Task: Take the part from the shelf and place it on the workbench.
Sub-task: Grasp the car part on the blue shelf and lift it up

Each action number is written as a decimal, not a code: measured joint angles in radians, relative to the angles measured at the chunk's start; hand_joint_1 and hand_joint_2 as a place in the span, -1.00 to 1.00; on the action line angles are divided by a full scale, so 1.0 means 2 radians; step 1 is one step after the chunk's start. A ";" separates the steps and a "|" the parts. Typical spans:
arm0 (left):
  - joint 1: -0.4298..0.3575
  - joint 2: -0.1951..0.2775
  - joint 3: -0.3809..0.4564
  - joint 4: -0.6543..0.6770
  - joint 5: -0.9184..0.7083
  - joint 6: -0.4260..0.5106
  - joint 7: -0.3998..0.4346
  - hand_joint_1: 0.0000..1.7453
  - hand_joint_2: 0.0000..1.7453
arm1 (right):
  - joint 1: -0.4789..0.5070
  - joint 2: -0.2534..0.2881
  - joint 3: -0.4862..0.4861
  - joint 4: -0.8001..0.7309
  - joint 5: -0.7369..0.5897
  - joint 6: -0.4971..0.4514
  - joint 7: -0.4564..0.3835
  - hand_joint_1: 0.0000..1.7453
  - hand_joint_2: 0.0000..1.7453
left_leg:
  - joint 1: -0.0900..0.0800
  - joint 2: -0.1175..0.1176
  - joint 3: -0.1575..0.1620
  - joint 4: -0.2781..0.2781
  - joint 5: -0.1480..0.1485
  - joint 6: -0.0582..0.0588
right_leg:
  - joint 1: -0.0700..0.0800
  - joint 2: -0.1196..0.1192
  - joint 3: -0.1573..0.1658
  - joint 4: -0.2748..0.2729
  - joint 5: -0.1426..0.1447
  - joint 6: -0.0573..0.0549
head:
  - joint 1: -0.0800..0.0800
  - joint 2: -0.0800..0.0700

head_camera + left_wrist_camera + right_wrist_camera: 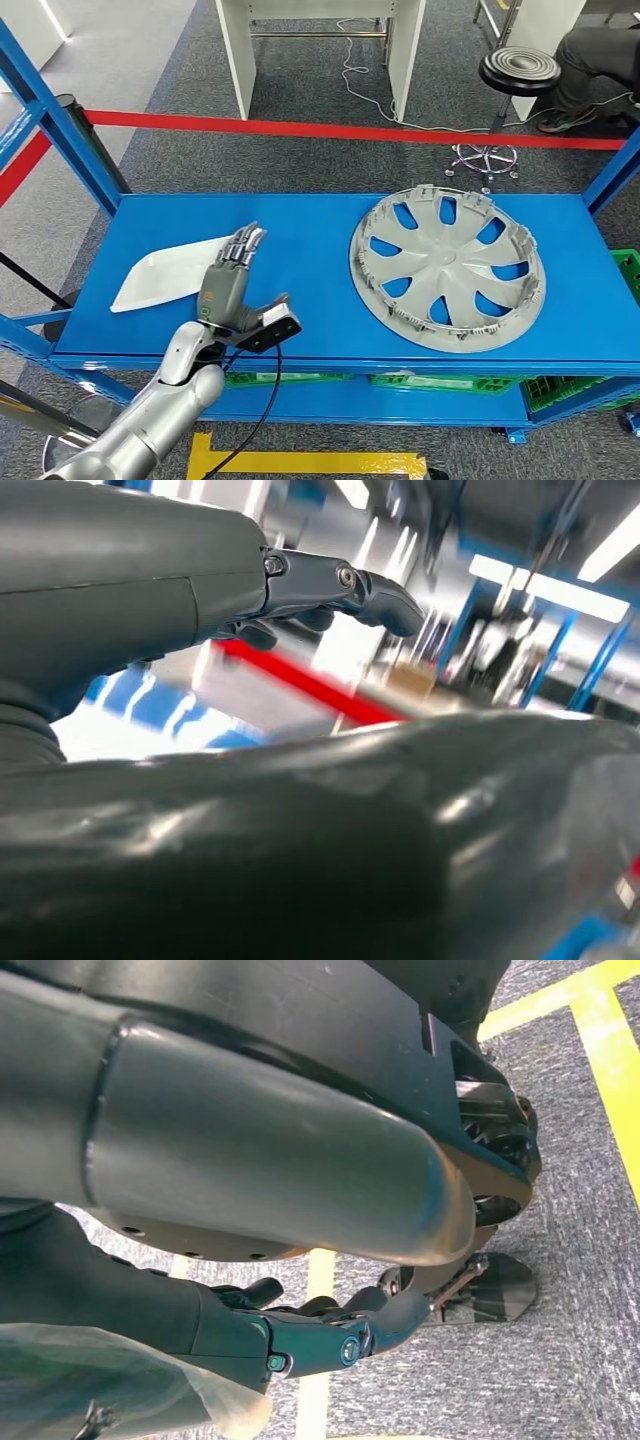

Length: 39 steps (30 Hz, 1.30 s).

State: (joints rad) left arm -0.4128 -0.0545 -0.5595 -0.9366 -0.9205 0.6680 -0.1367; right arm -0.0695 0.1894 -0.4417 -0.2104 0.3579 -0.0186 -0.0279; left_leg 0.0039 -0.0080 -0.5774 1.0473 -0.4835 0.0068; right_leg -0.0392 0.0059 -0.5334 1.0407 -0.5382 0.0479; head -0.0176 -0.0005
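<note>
A flat white plastic part (pixel 170 272) lies on the left of the blue shelf (pixel 317 250). On the shelf's right lies a grey wheel cover (pixel 447 265), inner side up. My left hand (pixel 230 280) is over the shelf's front, just right of the white part, with its fingers stretched out together and nothing in it. In the left wrist view the fingers (pixel 340 585) reach out straight over a blurred background. My right hand (pixel 317 1338) hangs low over the grey floor, fingers loosely extended and holding nothing.
Blue shelf uprights (pixel 64 125) stand at both ends. Green crates (pixel 453 382) sit on the lower level. Beyond the shelf are a red barrier tape (pixel 340 130), a white bench frame (pixel 324 45), a black stool (pixel 519 70) and a seated person's legs (pixel 596 60).
</note>
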 joint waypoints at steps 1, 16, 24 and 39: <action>0.005 -0.003 0.008 -0.005 -0.011 0.008 -0.007 -1.00 -1.00 | 0.000 0.000 0.000 0.000 0.001 0.000 0.000 -1.00 -1.00 | 0.000 0.000 0.000 0.000 0.000 0.000 | 0.000 0.000 0.000 0.000 0.000 0.000 | 0.000 0.000; 0.036 -0.009 0.043 -0.021 -0.069 0.011 0.032 -1.00 1.00 | 0.002 -0.004 0.000 0.001 0.011 -0.007 0.001 -1.00 -1.00 | 0.000 0.000 0.000 0.000 0.000 0.000 | 0.000 0.000 0.000 0.000 0.000 0.000 | 0.000 0.000; 0.040 0.003 0.057 -0.018 -0.107 -0.021 0.073 -1.00 1.00 | 0.004 -0.004 -0.001 0.001 0.015 -0.007 0.002 -1.00 -1.00 | 0.000 0.000 -0.001 0.000 0.000 0.000 | 0.000 0.000 -0.001 0.000 0.000 0.000 | 0.000 0.000; 0.029 0.020 0.063 -0.005 -0.153 -0.061 0.126 -1.00 1.00 | 0.006 -0.004 -0.001 0.001 0.026 -0.007 0.005 -1.00 -1.00 | 0.000 0.000 0.000 0.000 0.000 0.000 | 0.000 0.000 0.000 0.000 0.000 0.000 | 0.000 0.000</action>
State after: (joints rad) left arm -0.3547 -0.0136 -0.4335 -0.9469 -1.2273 0.5466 0.1160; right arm -0.0571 0.1813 -0.4431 -0.2075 0.4089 -0.0328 -0.0187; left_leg 0.0040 -0.0076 -0.5784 1.0471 -0.4831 0.0067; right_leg -0.0390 0.0068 -0.5344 1.0408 -0.5375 0.0475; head -0.0176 -0.0005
